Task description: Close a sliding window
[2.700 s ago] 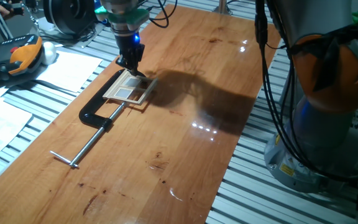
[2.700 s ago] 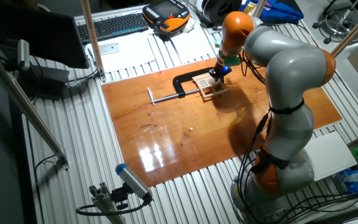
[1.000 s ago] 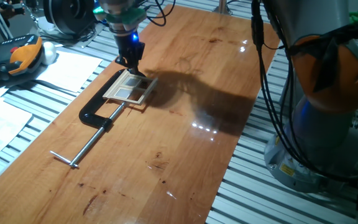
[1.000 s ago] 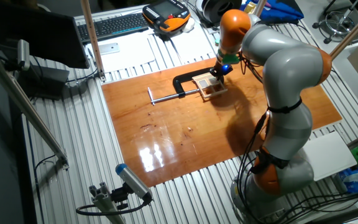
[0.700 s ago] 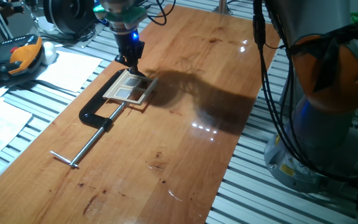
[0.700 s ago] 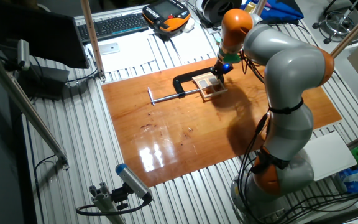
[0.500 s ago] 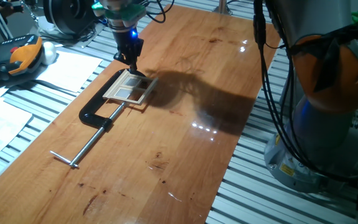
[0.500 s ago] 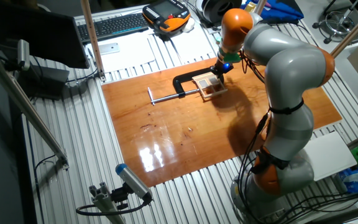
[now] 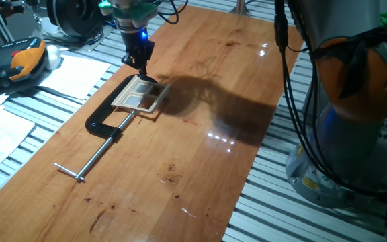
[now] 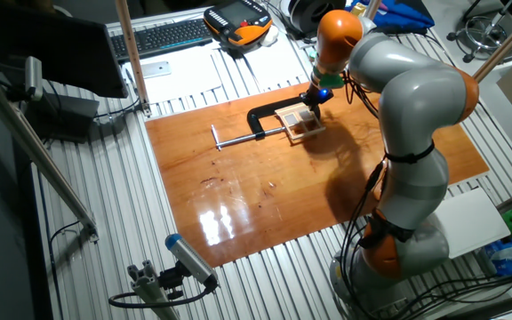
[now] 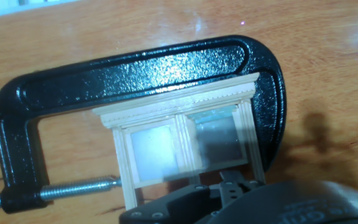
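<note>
The sliding window is a small pale tan wood frame with two panes, raised off the wooden board. It is held in a black C-clamp. My gripper hangs just above the window's far edge, fingers close together and holding nothing. In the other fixed view the window lies beside the gripper. The hand view looks down on the window inside the clamp. My fingertips show at the bottom edge, over the window's near rail.
The clamp's steel screw bar juts toward the board's left front. An orange-black pendant and paper sheets lie left of the board. A keyboard is behind. The arm's base stands at the right.
My gripper has risen a little and drifted slightly back from the window's far corner. The window and the clamp have not moved.
</note>
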You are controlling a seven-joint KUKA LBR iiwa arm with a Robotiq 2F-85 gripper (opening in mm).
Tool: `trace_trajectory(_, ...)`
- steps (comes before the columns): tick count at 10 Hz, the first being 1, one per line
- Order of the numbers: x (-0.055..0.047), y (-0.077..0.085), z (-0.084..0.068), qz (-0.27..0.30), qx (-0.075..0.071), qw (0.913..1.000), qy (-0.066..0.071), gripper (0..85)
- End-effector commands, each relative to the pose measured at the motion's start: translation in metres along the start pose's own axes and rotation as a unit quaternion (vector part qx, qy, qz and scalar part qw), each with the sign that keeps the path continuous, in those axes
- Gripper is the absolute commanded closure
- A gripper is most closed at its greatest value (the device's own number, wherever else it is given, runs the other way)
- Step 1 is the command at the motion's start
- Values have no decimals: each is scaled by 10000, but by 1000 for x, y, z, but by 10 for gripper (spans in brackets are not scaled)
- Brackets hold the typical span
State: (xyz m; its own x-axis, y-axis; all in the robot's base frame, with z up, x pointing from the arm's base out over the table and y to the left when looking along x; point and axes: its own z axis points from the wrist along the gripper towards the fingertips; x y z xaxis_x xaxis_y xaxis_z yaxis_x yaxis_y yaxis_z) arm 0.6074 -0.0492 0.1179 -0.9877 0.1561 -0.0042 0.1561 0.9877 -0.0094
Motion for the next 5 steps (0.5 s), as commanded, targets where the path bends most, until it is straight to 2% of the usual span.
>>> trace_trajectory(1,0,1,2,-4,11,10000,-6,850)
trace_trajectory(3,1,2,7,-128,-113,9998,98,850)
trace_trajectory(5,1,-2,6,-158,-50,9998,58,850)
